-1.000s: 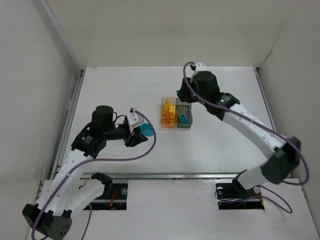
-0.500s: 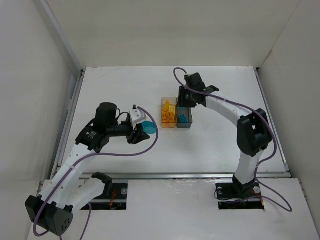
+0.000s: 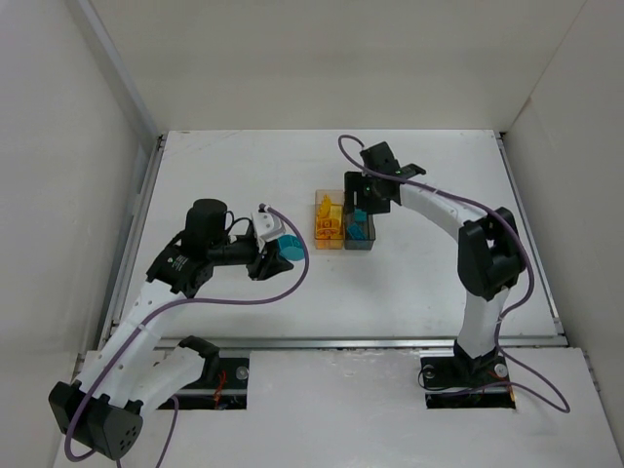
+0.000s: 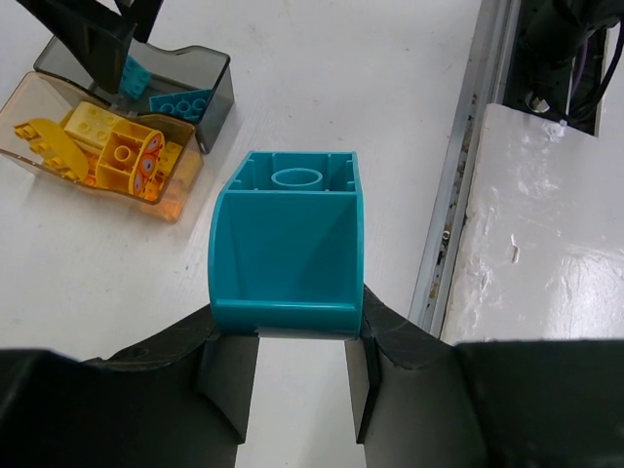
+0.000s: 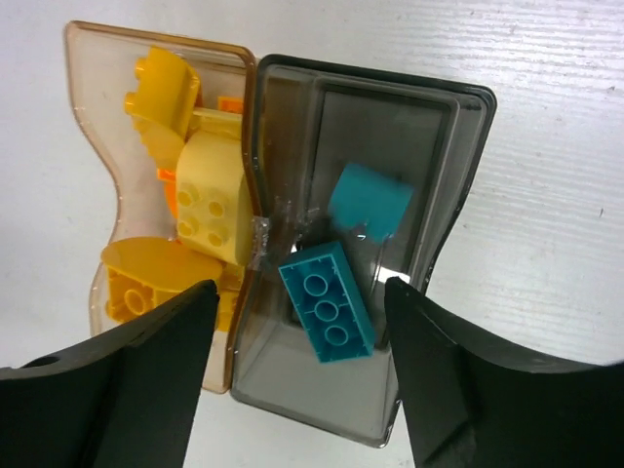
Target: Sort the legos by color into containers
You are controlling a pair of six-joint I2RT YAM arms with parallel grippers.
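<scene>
While your left pincer (image 4: 292,366) is clamped on a glossy teal plastic brick (image 4: 288,244) with one curved side, held out over the matte white bench (image 3: 234,175) near the boxes, your right pincer (image 5: 299,322) hangs spread wide, pointing down over the smoky grey translucent box (image 5: 390,127). Inside it lie a studded teal brick (image 5: 327,312) and a smooth teal piece (image 5: 369,203). The joined amber translucent box (image 5: 97,88) holds yellow and orange pieces (image 5: 210,195). Plain white walls (image 3: 292,58) surround the bench.
</scene>
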